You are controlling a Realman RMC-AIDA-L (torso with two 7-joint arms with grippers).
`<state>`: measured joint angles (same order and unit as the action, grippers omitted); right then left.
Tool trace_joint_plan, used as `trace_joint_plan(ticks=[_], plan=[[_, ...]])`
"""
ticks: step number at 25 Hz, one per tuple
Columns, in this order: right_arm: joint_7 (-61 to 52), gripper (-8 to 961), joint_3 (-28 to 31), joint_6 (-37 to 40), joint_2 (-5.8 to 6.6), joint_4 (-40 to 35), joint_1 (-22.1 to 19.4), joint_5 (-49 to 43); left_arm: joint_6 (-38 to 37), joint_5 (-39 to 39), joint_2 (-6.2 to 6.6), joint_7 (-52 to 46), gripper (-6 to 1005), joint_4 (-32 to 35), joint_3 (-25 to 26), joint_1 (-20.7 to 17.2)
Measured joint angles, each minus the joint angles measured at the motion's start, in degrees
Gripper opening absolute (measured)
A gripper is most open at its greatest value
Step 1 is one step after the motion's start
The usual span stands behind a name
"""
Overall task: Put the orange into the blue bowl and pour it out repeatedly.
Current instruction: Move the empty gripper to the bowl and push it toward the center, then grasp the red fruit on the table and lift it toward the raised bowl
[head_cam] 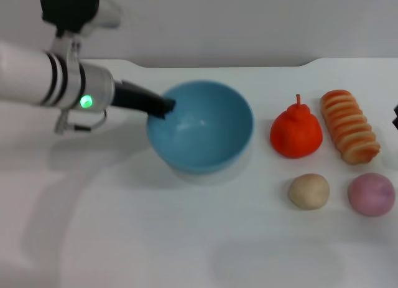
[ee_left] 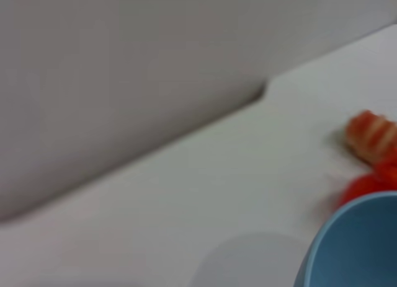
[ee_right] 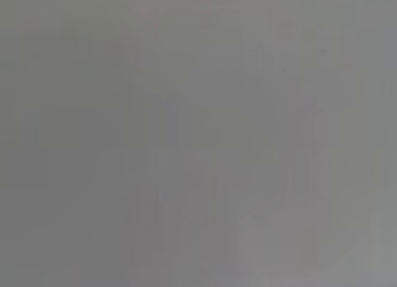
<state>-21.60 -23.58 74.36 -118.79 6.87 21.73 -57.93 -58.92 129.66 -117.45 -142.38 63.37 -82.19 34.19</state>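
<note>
Above the white table point(head_cam: 186, 250) hangs the round light-blue blue bowl point(head_cam: 205, 135), tilted, its 9 o'clock rim clamped by the left gripper point(head_cam: 163, 106). At the bowl's 3 o'clock, apart, sits the knobby red-orange orange point(head_cam: 296, 134), stem up, beside 1 bread loaf point(head_cam: 349, 126).

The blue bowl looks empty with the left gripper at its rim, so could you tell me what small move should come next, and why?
Probably the left gripper should simply steady the blue bowl by its rim. The bowl is empty and upright, and the orange sits on the table beside it, next to the bread loaf. The right gripper is barely in view, so it would have to bring the orange over.
</note>
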Motion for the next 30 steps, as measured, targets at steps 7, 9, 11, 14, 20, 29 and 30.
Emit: trace_joint_plan(ticks=[7,9,11,14,20,29,30], plan=[[-37.01,826,-3.68,-2.66,0.39,-26.00,0.61,-21.38,-0.39,14.48,-0.31,-5.62,-2,2.79,4.01,4.09],[-51.77,826,-4.93,-4.69,0.36,-35.50,1.52,-30.13,-0.02,17.15,-0.44,-7.16,-2,2.99,3.76,4.39],[-62.99,825,-5.85,-5.96,0.36,-43.01,2.83,-38.51,0.66,18.74,-0.57,-8.85,-2,3.02,3.11,4.59],[-77.75,825,-7.45,-6.39,0.67,-51.32,5.58,-50.85,1.96,19.25,-0.57,-10.52,-2,2.82,2.98,4.30],[-99.38,824,-13.97,-1.77,1.97,-60.75,13.02,-77.33,3.35,19.04,-0.62,-12.56,-1,2.57,2.98,4.31],[-103.20,813,-22.47,0.21,0.23,-59.51,16.56,-85.35,3.91,19.23,-0.67,-13.70,-1,2.49,2.79,5.40],[-103.17,812,-22.69,-0.42,0.23,-58.27,16.61,-85.13,4.00,19.20,-0.67,-13.70,-2,2.46,2.75,5.41]])
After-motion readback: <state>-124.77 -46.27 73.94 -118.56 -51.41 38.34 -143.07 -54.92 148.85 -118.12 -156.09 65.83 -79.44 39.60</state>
